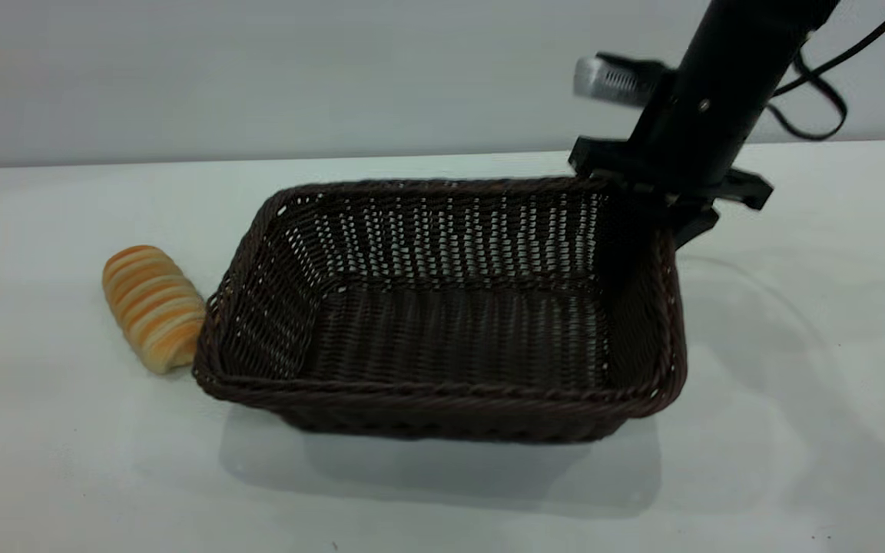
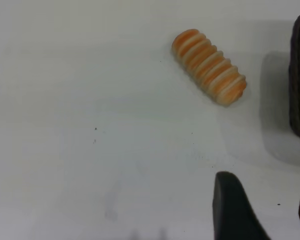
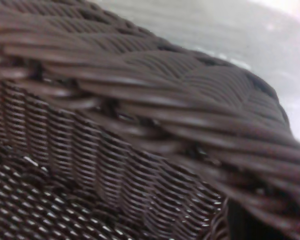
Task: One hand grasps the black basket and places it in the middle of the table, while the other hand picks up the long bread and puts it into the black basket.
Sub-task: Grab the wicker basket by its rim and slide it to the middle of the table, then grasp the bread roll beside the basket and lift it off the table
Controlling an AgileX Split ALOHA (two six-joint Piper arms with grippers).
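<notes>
The black basket (image 1: pixel 442 307) is seen mid-table (image 1: pixel 796 384), gripped at its far right corner rim by the right gripper (image 1: pixel 661 203), jaws clamped on the braid. The long bread (image 1: pixel 154 307) lies just beside the basket's left end. The left gripper (image 2: pixel 265 210) is held above bare table nr the bread, jaws apart

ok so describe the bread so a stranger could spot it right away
Start at the big dark woven basket in the middle of the white table. The bread lies on the table just outside the basket's left end: a short golden-orange roll with pale cream stripes, the only bright thing there.
</notes>
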